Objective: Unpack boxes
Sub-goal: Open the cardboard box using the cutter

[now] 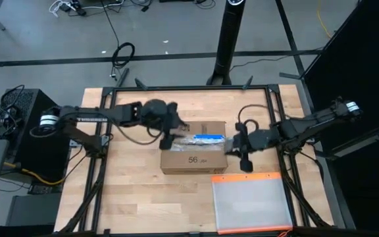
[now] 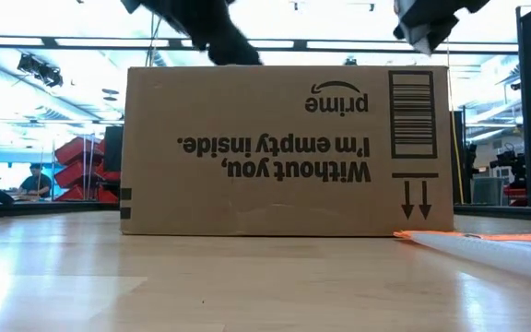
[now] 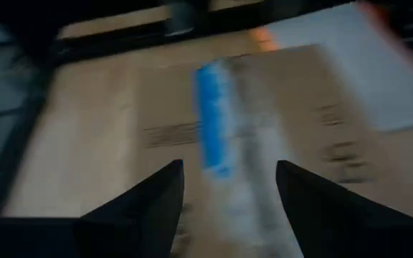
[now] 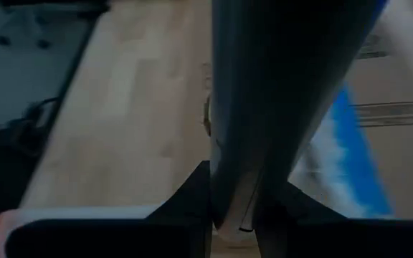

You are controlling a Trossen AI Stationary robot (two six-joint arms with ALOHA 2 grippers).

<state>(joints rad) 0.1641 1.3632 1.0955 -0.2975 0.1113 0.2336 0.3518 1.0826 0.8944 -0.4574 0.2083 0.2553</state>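
- Table (image 1: 130, 197) of pale wood carries everything; the box sits near its middle, between the two arms.
- Cardboard box (image 1: 193, 160), brown and corrugated, looks stiff-walled yet probably light; its taped top seam with the white-and-blue label seems the sensible place to take hold.
- Clear pouch (image 1: 252, 203) with an orange edge lies flat just beside the box.
- Left gripper (image 1: 166, 140) hovers over the box top, jaws moderately parted, holding nothing.
- Right gripper (image 1: 231, 146) is pinched on a pale sheet (image 4: 278, 86), likely slippery film, at the box's end.

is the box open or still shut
Shut: the box's top flaps lie flat, with the tape along the seam.
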